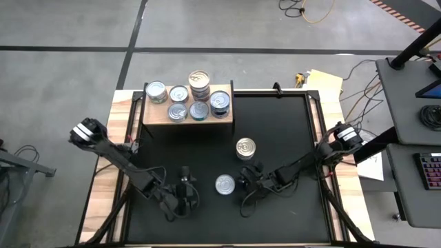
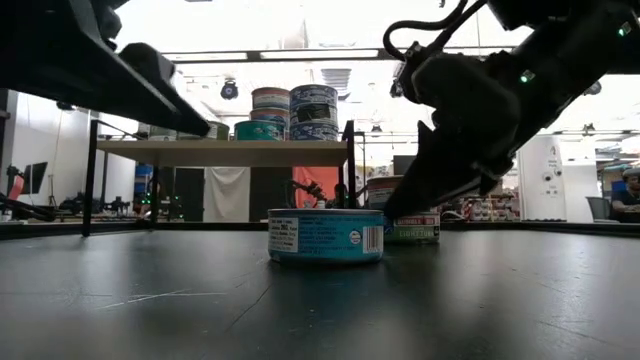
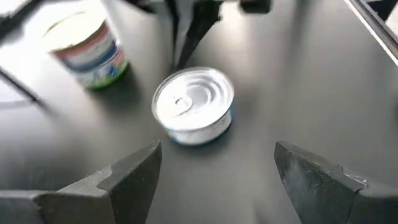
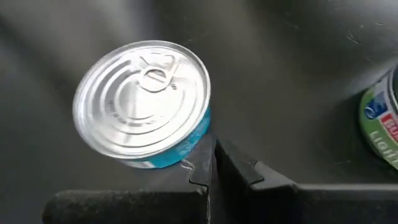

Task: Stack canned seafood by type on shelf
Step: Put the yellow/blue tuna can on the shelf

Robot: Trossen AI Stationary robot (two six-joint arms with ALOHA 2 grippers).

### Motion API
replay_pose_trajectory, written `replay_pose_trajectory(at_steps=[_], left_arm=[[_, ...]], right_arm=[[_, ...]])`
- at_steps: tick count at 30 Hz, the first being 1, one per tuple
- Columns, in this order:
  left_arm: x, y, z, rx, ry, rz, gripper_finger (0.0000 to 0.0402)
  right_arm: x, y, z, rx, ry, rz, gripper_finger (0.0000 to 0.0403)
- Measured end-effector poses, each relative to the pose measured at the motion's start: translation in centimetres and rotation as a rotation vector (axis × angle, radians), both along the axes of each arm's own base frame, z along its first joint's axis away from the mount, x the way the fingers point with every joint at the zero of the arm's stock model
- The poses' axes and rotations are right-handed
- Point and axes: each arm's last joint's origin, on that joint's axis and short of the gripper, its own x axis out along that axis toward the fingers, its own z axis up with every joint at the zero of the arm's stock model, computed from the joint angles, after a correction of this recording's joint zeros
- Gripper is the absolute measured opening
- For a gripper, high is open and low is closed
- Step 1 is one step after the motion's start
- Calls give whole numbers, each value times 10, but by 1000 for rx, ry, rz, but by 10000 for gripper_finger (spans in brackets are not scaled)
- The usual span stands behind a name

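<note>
A silver-topped can with a blue label [image 1: 225, 184] stands upright on the black table [image 1: 289, 124], between my two grippers. My left gripper [image 1: 185, 187] is open on the can's left. In the left wrist view the can [image 3: 194, 106] lies ahead of the fingers, not between them. My right gripper [image 1: 242, 180] is shut at the can's right side. A gold-topped can [image 1: 246, 148] stands a little farther back. The wooden shelf [image 1: 155, 117] at the far left holds several silver-topped cans [image 1: 179, 93] and a stack with a gold top [image 1: 199, 79]. My right gripper meets the silver-topped can's blue side wall [image 4: 186, 152] with the tips of its shut fingers [image 4: 202, 171], near the top of the wall. The fingers slant down from the table's right. The can stands flat on the table, top up.
Wooden strips [image 1: 103, 172] run along the table's left and right edges. A grey desk with a keyboard [image 1: 431, 169] stands beyond the right edge, with cables on the floor behind. The black surface near the front edge [image 1: 289, 220] is bare.
</note>
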Motion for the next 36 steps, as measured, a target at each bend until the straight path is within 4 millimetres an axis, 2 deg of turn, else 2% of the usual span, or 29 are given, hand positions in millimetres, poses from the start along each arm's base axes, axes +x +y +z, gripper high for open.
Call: replay_pose_trajectory(at_steps=[6,10,14,18,20,26,29,36], left_arm=[[20,-1,-15,91,-63,-19,291],[28,0,-26,129,-69,-22,260],[29,0,-40,183,-23,-39,177],[31,0,-52,233,2,-60,46],[33,0,-54,240,-7,-63,14],[37,1,-58,243,-13,-57,15],[38,2,-60,239,-19,-51,3],[43,9,-68,248,-10,4,1]], right_arm=[[0,-1,-3,-37,-8,-35,12],[0,-1,-3,-57,-16,-50,12],[0,0,-3,-61,-24,-56,12],[1,0,-2,-69,-39,-66,12],[1,0,-1,-67,-46,-67,12],[2,1,-4,-66,-47,-67,12],[4,2,-11,-62,-45,-63,12],[7,10,-24,-10,-44,-1,12]])
